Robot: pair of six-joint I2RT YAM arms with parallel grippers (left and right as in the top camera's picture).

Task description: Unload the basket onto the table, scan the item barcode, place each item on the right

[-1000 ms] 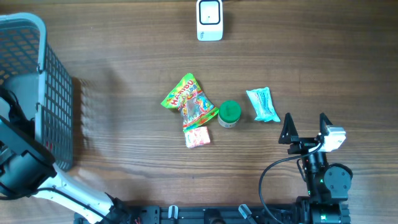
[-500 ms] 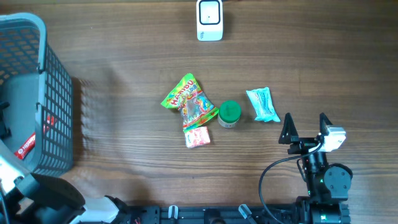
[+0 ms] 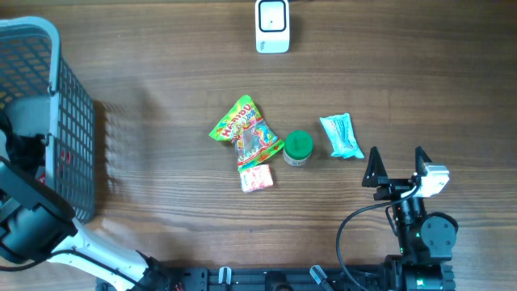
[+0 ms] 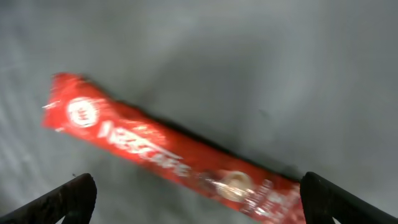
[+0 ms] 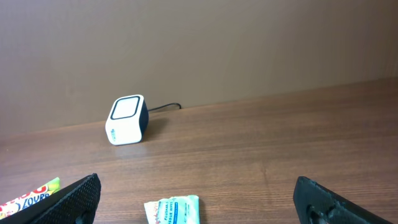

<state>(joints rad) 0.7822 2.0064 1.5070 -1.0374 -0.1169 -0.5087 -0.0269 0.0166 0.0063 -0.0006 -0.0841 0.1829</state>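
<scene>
Red sachet (image 4: 174,158) lies free in basket (image 3: 73,121) under our spread left fingers (image 4: 71,199); right fingers (image 5: 68,199) apart. Pick-up looks about to start; this item needs scanner (image 3: 272,26).

Red foil stick sachet (image 4: 168,165), lying from 10 o'clock to 4 o'clock in the left wrist view: white brand lettering "NESCAFÉ", blurred. The round white emblem (image 4: 84,112) at its 10 o'clock end is illegible.

Green-and-yellow plastic sweet bag (image 3: 242,133): red lettering "HARIBO", running towards 1 o'clock.

Teal-and-white plastic packet (image 5: 172,210): blue print, too small to read.

White box-shaped barcode scanner (image 5: 126,119): small side mark, illegible.
</scene>
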